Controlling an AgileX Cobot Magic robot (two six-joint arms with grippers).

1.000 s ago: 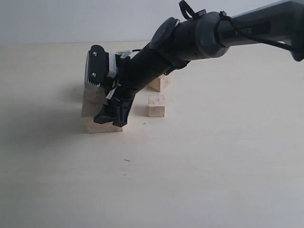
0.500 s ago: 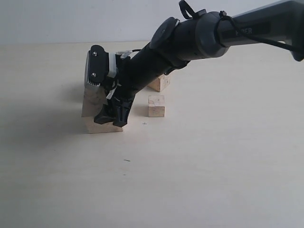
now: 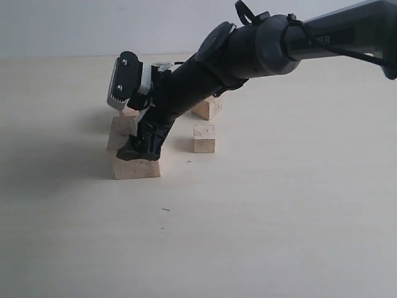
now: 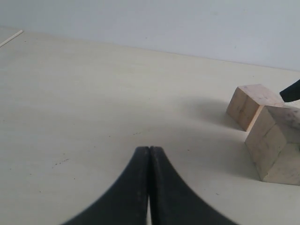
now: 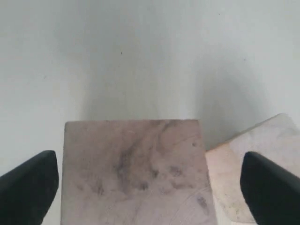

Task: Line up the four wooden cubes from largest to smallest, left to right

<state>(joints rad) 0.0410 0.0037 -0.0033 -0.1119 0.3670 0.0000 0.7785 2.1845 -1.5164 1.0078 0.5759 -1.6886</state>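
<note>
The largest of the four wooden cubes (image 3: 138, 167) (image 5: 136, 173) (image 4: 276, 145) stands on the table at the left. My right gripper (image 3: 140, 151) (image 5: 150, 183) hangs just over it, open, with a gap between each finger and the cube's sides. A second cube (image 3: 123, 129) (image 4: 252, 105) (image 5: 255, 176) sits close behind the largest one. To the right lies the smallest cube (image 3: 204, 138), and behind it a fourth cube (image 3: 208, 109) is partly hidden by the right arm. The left gripper (image 4: 149, 151) is shut and empty, high over bare table, away from the cubes.
The black right arm (image 3: 260, 53) reaches from the upper right across the middle of the pale table (image 3: 260, 223). A white wall (image 3: 93, 25) runs behind the table's far edge. A small dark mark (image 3: 165, 209) lies on the table in front of the cubes.
My right gripper has opened off the largest cube and risen slightly, tilting its wrist upward. The cube stays on the table. The other cubes have not moved.
</note>
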